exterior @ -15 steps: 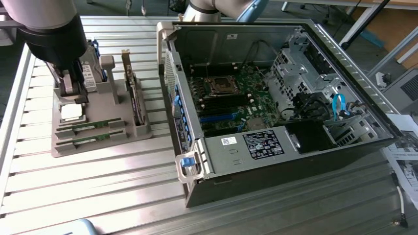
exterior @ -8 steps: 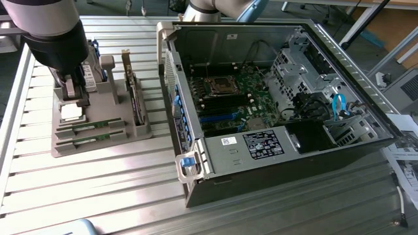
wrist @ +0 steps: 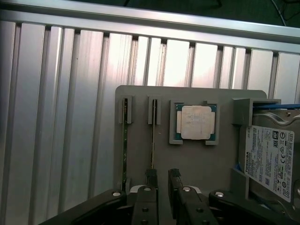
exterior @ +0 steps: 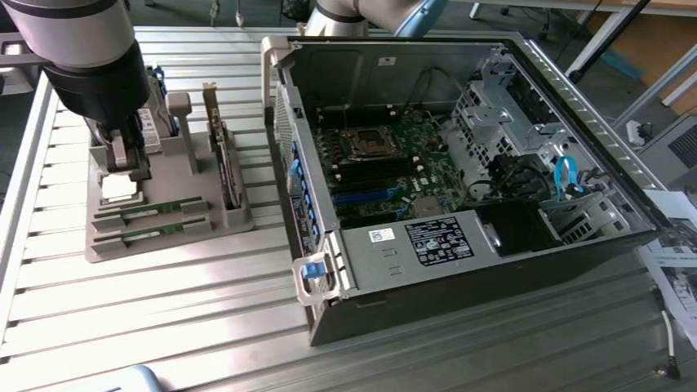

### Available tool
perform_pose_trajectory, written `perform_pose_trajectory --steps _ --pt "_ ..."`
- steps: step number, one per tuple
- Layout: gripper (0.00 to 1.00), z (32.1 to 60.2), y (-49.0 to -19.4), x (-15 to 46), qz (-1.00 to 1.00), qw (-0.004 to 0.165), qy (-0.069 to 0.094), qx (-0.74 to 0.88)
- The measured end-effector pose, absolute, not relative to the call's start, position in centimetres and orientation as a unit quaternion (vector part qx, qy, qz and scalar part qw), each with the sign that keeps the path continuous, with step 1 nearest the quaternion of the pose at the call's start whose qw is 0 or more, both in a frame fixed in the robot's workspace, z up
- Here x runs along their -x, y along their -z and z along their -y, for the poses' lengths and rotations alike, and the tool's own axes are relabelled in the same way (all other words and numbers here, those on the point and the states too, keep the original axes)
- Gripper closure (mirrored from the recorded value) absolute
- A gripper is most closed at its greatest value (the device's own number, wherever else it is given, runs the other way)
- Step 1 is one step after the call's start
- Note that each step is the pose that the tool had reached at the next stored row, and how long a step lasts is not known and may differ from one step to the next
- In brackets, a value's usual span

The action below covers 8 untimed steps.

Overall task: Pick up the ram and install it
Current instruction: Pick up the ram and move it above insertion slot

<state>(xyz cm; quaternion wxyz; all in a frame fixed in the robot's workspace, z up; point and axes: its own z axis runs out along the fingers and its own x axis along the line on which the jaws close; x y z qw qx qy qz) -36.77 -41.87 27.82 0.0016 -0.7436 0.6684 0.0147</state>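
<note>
Ram sticks: you can count two
Processor chip: one
Hard drive: one
Expansion card: one
Computer case: one
Grey holder: one

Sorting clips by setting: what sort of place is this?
Probably a robotics lab bench for computer assembly: an opened desktop case on a slatted aluminium table, beside a grey fixture holding the ram and a processor.

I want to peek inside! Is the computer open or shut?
Open. The computer has no cover over its upward side, so the green board and a blue cable inside show.
</note>
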Motion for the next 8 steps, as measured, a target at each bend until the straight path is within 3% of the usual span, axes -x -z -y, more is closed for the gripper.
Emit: perform_pose_trajectory --steps 8 --pt "0.76 42.55 -27.81 36.77 -0.668 0.002 -0.015 0.744"
